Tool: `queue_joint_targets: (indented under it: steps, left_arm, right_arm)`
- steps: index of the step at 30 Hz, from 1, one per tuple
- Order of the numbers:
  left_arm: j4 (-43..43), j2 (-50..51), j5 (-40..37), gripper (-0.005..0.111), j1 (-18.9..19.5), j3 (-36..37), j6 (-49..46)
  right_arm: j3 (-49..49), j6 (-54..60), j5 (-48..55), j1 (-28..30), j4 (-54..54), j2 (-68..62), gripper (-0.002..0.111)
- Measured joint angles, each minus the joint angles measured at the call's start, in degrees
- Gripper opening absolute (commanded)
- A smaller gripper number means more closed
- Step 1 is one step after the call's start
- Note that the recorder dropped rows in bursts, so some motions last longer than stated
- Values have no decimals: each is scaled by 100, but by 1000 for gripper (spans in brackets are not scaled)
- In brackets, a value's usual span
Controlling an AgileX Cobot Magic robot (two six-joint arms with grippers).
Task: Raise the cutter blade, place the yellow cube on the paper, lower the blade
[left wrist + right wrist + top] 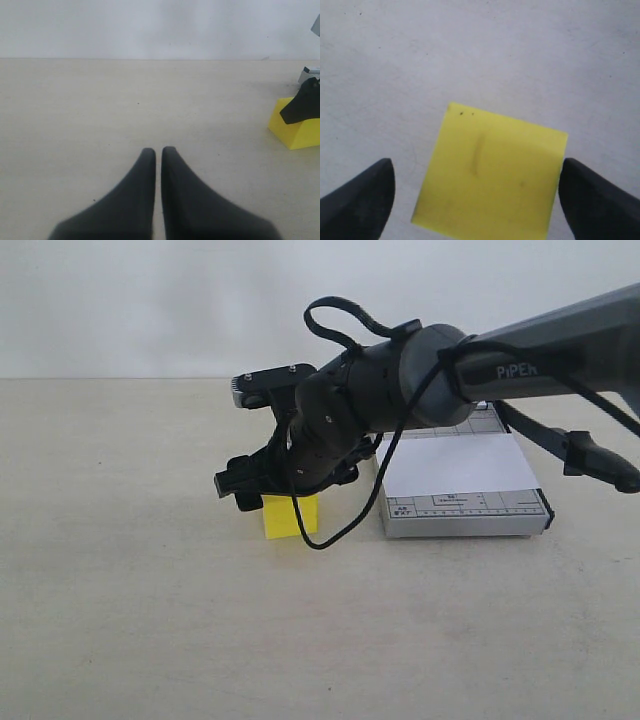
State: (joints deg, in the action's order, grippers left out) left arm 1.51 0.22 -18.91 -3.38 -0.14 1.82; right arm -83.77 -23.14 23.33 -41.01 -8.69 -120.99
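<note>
The yellow cube (291, 518) sits on the table just left of the grey trimmer (465, 520). My right gripper (476, 167) hangs open right above it, one finger (362, 200) on each side of the cube (490, 175) with small gaps. The white paper (458, 466) lies on the trimmer base. The cutter blade (545, 438) stands lifted off the base's right side, its thick handle (603, 462) out past the edge. My left gripper (158, 150) is shut and empty, well up over bare table; the cube (296, 129) shows far to one side of that view.
The right arm (400, 370) reaches across the middle and hides the trimmer's far left corner. A black cable (345, 525) loops down beside the cube. Bare beige tabletop (150, 620) spreads to the left and in front.
</note>
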Motion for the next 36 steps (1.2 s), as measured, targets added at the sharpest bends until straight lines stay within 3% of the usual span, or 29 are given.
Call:
queue_joint_targets:
  steps: [7, 14, 19, 36]
  left_arm:
    - [0, 0, 0, 4, 0, 0, 0]
    - [0, 0, 0, 4, 0, 0, 0]
    - [0, 0, 0, 4, 0, 0, 0]
    - [0, 0, 0, 4, 0, 0, 0]
  right_arm:
    - [0, 0, 12, 0, -15, 0, 69]
    - [0, -12, 12, 0, -15, 0, 69]
    - [0, -12, 22, 0, -15, 0, 78]
    - [-11, -49, 252, 0, -953, 706, 78]
